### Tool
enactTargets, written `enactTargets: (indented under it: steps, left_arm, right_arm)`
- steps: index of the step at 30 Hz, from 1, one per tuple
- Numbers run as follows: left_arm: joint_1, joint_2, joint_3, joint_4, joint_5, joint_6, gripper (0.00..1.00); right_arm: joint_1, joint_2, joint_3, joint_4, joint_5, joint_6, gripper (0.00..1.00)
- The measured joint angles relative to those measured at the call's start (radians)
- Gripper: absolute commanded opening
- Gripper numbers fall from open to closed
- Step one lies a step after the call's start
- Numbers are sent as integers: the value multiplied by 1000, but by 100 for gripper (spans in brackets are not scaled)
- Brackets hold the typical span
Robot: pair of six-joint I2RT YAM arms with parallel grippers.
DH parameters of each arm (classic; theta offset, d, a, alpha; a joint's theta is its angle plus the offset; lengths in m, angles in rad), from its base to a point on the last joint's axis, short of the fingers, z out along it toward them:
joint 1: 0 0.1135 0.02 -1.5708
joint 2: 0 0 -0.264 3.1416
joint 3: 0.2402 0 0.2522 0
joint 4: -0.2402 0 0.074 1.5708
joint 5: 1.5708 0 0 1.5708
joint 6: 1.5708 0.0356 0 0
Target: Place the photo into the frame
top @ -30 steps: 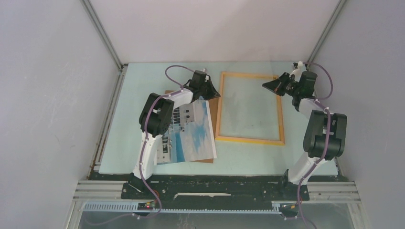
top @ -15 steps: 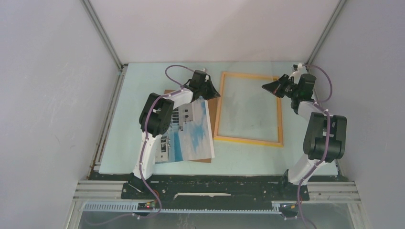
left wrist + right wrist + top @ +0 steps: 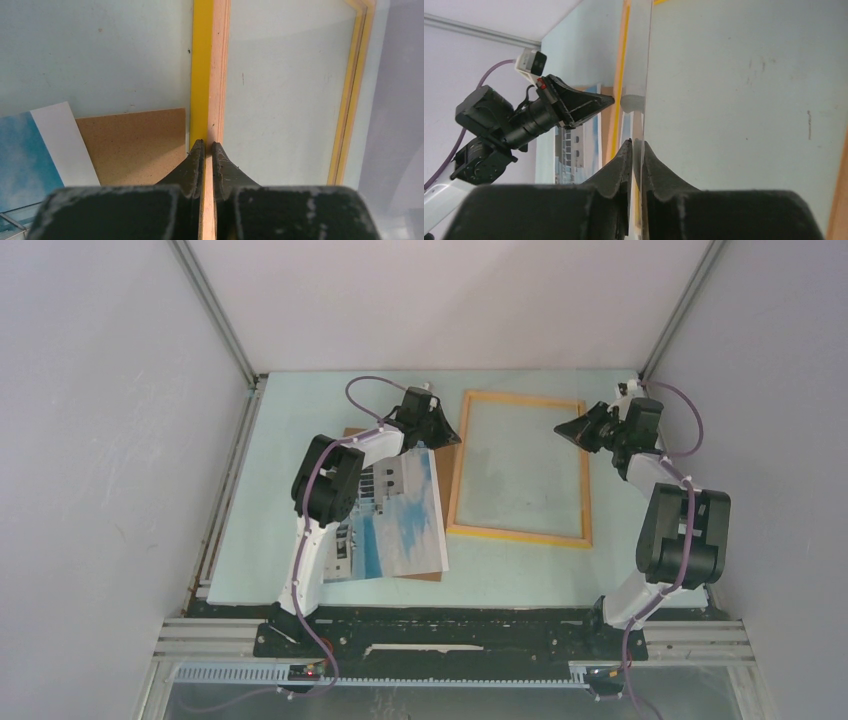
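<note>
The yellow-orange frame [image 3: 520,536] lies mid-table with its clear pane. My left gripper [image 3: 455,437] is shut on its left rail, and the wood edge [image 3: 210,75] runs up from between the fingers of that gripper [image 3: 208,145]. My right gripper [image 3: 560,428] reaches over the frame's right part. The jaws of the right gripper [image 3: 636,141] stand a sliver apart, with the pane's thin edge between them, against one finger. The photo [image 3: 400,515] of a white building and blue sky lies left of the frame, partly under the left arm. The photo also appears in the left wrist view [image 3: 30,150] and the right wrist view [image 3: 576,145].
A brown backing board [image 3: 135,145] lies under the photo, next to the frame's left rail, with its corner [image 3: 355,432] poking out. Grey enclosure walls stand close on the left [image 3: 120,440] and right [image 3: 780,420]. A metal rail [image 3: 450,635] holds both arm bases.
The right gripper's jaws have parted slightly and it has come down a little. The frame has shifted slightly left. The left gripper keeps its hold.
</note>
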Motion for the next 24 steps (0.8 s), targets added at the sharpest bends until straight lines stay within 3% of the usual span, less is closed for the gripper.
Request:
enactTargets:
  steps: [24]
  left_arm:
    - [0,2,0,4,1,0,0]
  right_arm:
    - [5,47,-9,-107,76,-64,33]
